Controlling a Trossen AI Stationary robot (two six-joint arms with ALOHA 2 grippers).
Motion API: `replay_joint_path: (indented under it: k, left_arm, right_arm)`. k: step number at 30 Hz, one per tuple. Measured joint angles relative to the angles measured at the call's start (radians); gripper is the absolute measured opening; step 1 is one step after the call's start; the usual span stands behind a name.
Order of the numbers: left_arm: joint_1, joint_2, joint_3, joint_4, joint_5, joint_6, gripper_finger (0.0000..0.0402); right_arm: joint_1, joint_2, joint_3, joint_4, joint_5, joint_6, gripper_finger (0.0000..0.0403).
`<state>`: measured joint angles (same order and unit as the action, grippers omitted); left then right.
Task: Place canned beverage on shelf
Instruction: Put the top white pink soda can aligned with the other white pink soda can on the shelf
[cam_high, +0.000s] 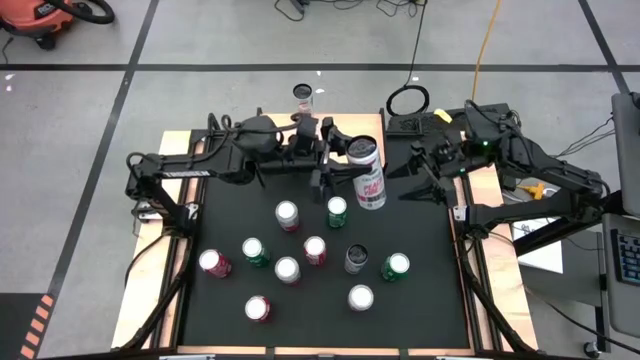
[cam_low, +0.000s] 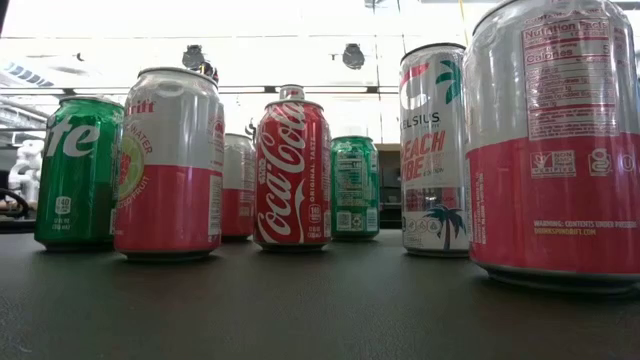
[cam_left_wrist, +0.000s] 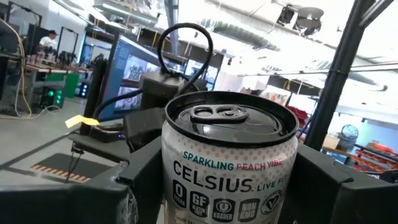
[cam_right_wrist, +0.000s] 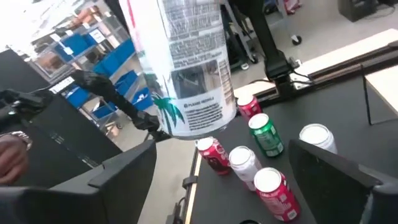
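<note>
- Can (cam_left_wrist: 229, 163) sits pinched between the left jaws (cam_left_wrist: 217, 186), lifted off the worktop (cam_high: 420, 260) and tilted.
- Right jaws (cam_right_wrist: 217, 180) stand spread, empty, just beside its base.
- Stiff, smooth aluminium, likely slippery; mid-body grip suits.

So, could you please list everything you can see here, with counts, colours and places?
Celsius cans: at least two, white and pink, one held in the air above the table's far part, another standing on the table.
red cans: four, red or pink, standing on the table.
green cans: three, green, standing among them.
other cans: two, pale, same cluster.
table: one, black top, centre.
vacuum: one, orange, floor at far left.
cable: one, yellow, floor beyond the table.
left gripper: shut on the held Celsius can.
right gripper: open, beside that can.
</note>
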<state>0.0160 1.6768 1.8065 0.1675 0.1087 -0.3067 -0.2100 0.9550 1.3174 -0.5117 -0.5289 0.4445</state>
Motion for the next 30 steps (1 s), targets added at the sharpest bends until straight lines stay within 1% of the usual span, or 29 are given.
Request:
replay_joint_path:
  k: [3,12,17,24,30]
  left_arm:
    - [0.013,0.0,0.0,0.011,0.018,0.0,0.026]
    - [0.039,0.0,0.0,0.048,0.088,-0.002,0.026]
    - [0.068,0.0,0.0,0.049,0.153,-0.003,0.026]
    - [0.118,0.0,0.0,0.061,0.232,-0.024,0.026]
    - [0.128,0.0,0.0,0.058,0.241,-0.028,0.026]
  right_arm:
    - [0.0,0.009,0.0,0.008,-0.023,0.004,0.0352]
    - [0.0,0.015,0.0,0.03,-0.03,0.023,0.0354]
    - [0.0,0.046,0.0,0.067,-0.066,0.025,0.0355]
    - [0.0,0.102,0.0,0.16,-0.077,0.024,0.0355]
    - [0.0,0.141,0.0,0.263,-0.071,0.038,0.0355]
